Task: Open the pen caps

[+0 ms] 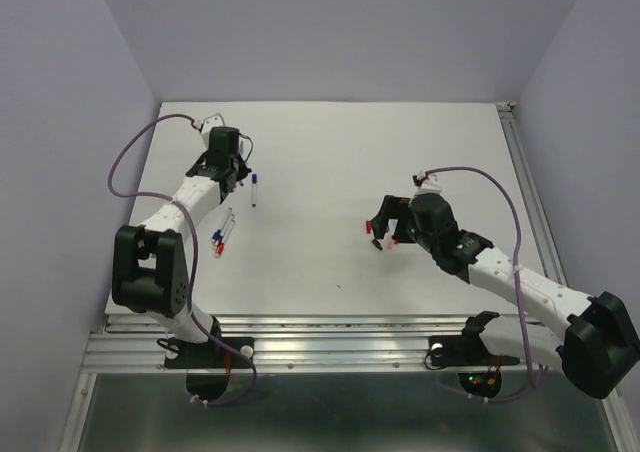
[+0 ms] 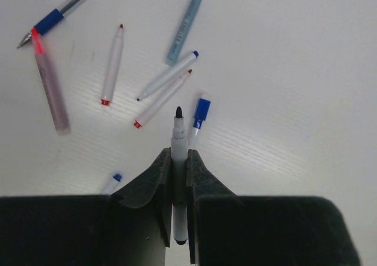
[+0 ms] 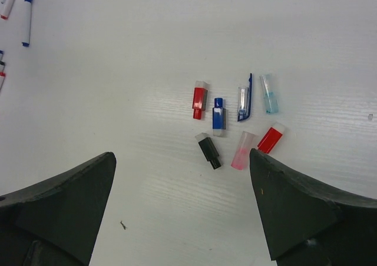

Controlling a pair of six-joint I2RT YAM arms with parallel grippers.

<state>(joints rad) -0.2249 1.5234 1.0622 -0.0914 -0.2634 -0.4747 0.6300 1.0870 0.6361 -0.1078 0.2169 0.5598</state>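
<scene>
Red, blue, black and pink plastic: seven pen caps [image 3: 218,114] lie loose in a small cluster on the table, just ahead of the right gripper [image 3: 181,160], whose jaws stand spread wide with nothing between them. The left gripper [image 2: 178,160] pinches a white pen [image 2: 178,130] by its barrel, black tip bare and pointing away. Beyond it lie other pens [image 2: 112,66] with their tips showing, so most of the work looks done. One pen just beside the held tip seems to wear a dark blue cap [image 2: 201,109] — likely one of four left. A blue-ended piece [image 2: 115,179] at the finger's edge is too hidden to judge.

The table [image 1: 400,152] is white with a faint grain, and an aluminium rail [image 1: 330,337] runs along its near edge. Pale lavender walls [image 1: 330,32] close it in on three sides.
</scene>
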